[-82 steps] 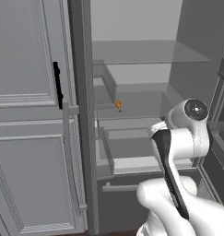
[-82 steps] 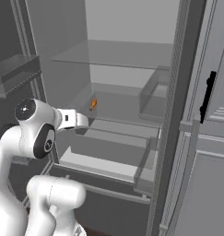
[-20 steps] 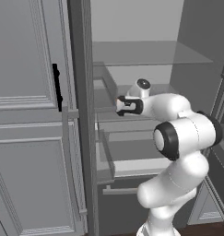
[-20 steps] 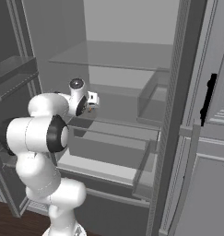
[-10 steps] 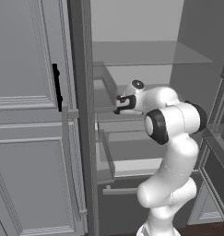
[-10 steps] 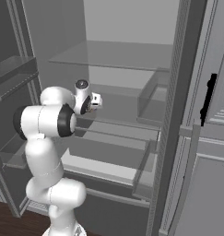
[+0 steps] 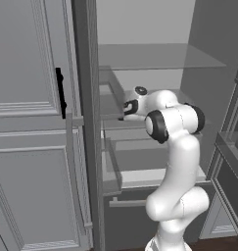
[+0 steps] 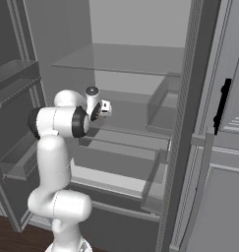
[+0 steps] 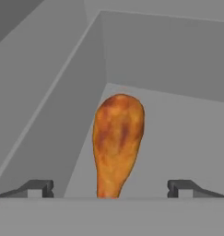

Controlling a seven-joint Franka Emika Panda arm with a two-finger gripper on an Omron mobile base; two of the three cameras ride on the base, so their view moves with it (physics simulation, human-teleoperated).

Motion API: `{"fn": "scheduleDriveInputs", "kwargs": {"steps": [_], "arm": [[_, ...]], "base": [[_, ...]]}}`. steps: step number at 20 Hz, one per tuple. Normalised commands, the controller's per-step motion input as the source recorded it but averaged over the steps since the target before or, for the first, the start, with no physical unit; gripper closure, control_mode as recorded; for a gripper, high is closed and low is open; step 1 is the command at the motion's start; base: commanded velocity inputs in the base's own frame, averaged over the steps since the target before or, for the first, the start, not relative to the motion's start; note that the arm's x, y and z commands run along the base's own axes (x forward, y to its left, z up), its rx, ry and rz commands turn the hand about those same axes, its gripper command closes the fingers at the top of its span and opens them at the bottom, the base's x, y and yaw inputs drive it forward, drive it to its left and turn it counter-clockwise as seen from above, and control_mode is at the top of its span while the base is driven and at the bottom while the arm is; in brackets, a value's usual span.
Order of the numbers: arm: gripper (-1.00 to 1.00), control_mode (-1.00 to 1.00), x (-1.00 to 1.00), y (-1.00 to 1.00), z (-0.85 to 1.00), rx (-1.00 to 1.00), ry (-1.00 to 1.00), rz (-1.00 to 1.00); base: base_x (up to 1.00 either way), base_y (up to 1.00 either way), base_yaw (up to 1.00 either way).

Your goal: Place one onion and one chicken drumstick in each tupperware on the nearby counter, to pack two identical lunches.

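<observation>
Left base view: the arm has swung from low outside onto the fridge shelf (image 7: 115,105). Hand view: the claw (image 9: 111,186) stands wide open, empty, straddling the chicken drumstick (image 9: 117,140), ready for grasping
</observation>
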Motion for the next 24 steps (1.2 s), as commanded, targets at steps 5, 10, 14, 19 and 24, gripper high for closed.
{"fn": "scheduleDriveInputs", "kwargs": {"steps": [5, 10, 14, 19, 24], "arm": [[-1.0, -1.0, 0.56, 0.06, -0.36, 0.0, 0.02, 0.0], [1.0, -1.0, -0.46, 0.12, -0.89, -0.11, 0.07, -0.01], [1.0, -1.0, -0.65, 0.01, -0.84, -0.07, 0.1, -0.01], [1.0, -1.0, -0.65, 0.01, -0.34, 0.0, 0.02, 0.0], [1.0, -1.0, -1.0, -0.34, -0.3, -0.01, -0.12, 0.0]], "base": [[0.0, 0.0, 0.0], [0.0, 0.0, 0.0], [0.0, 0.0, 0.0], [0.0, 0.0, 0.0], [0.0, 0.0, 0.0]]}}
